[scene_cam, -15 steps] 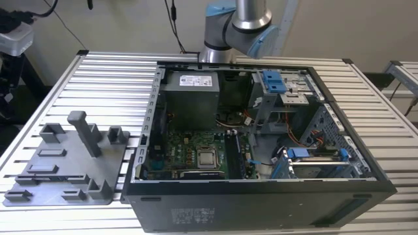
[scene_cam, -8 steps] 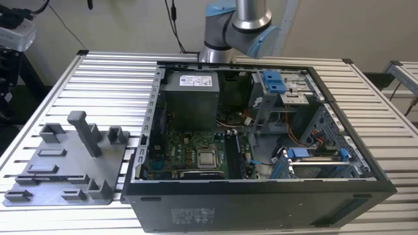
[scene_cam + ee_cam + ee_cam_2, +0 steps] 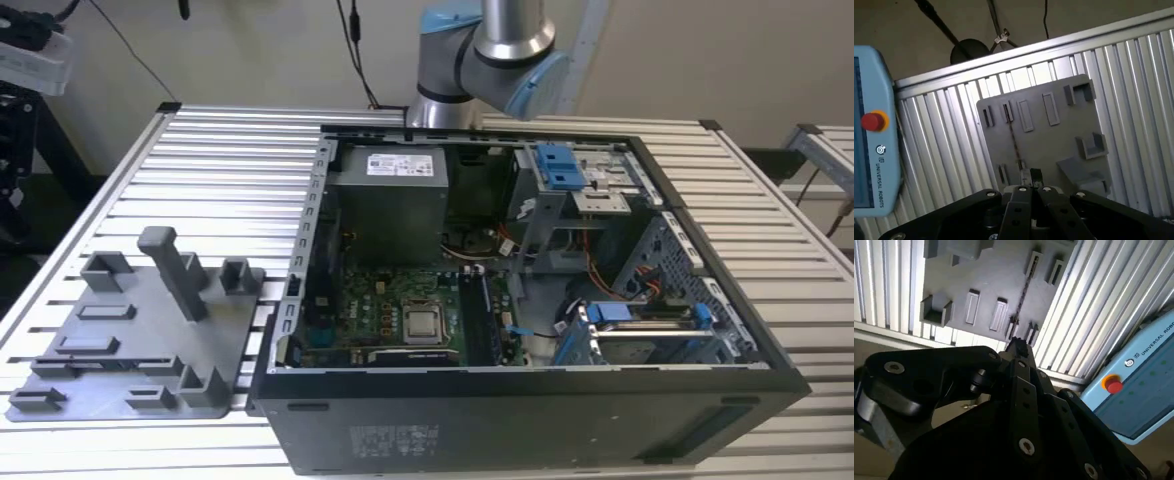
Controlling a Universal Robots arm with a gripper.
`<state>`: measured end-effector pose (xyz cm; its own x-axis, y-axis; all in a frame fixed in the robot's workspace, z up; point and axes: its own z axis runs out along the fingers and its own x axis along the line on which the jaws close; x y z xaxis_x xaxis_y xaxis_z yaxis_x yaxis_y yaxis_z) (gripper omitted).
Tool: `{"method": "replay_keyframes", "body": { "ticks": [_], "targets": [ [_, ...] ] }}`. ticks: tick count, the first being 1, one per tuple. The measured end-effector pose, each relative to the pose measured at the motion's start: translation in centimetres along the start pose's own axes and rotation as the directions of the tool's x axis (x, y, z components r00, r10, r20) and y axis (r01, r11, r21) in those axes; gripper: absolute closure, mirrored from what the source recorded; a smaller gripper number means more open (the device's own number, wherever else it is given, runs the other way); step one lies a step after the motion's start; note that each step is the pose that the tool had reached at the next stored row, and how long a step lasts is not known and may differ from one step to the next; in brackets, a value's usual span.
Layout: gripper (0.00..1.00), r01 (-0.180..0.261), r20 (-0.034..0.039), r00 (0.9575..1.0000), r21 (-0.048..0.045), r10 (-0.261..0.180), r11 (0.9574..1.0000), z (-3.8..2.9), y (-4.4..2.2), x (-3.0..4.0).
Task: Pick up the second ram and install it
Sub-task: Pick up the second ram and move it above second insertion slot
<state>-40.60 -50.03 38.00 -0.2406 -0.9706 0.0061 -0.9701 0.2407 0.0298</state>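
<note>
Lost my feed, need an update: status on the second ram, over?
Gripper above holder plate. Second ram on edge in its slots, not gripped. Nothing between them.

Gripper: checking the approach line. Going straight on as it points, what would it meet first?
Probably the second ram, the thin dark strip on the grey holder plate: in the first wrist view the gripper lines up with its near end. Depth is unclear; it could meet the plate instead.

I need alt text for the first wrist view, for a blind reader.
The black gripper hangs above a grey holder plate on a ribbed metal table; the second ram, a thin dark strip, sits in the plate. A blue teach pendant is nearby.
</note>
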Motion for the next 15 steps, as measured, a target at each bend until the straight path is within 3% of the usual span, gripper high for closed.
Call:
{"method": "replay_keyframes", "body": {
  "ticks": [4, 9, 11, 15],
  "targets": [
    [0.89, 0.064, -0.0019, 0.998, 0.0003, -0.064, 0.998, 0.01, 0.01, 0.0],
    [0.89, 0.125, -0.0038, 0.9921, 0.0018, -0.125, 0.9921, 0.0, 0.07, 0.01],
    [0.89, 0.131, -0.0024, 0.9914, 0.0147, -0.131, 0.9913, 0.04, 0.24, 0.05],
    [0.89, 0.134, 0.0023, 0.9909, 0.0575, -0.134, 0.9893, 0.11, 0.76, 0.18]
  ]
}}
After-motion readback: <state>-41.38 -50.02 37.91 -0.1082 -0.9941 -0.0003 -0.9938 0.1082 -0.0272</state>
